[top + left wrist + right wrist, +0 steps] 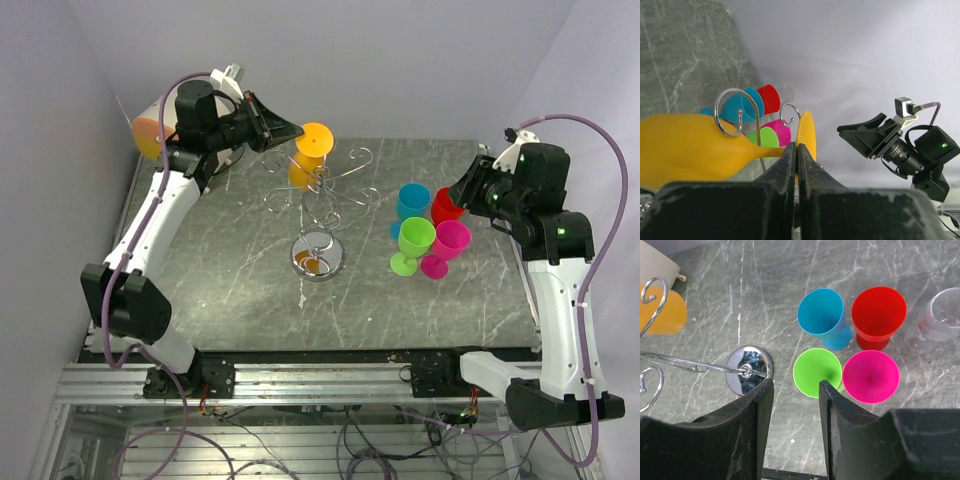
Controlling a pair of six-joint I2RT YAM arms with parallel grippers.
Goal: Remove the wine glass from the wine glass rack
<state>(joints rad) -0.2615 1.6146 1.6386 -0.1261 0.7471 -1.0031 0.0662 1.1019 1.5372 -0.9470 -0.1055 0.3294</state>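
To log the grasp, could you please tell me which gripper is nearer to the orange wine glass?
Left. The left gripper pinches the orange wine glass by its foot; the right gripper hovers open over the coloured cups.

Overhead view and 2 close wrist views share the rack [318, 254].

- Left wrist view: the orange wine glass [695, 147] runs off the left edge; the left gripper [796, 150] covers part of its stem.
- Right wrist view: edges cut the clear glass [940, 320] and the wine glass rack [740, 365].
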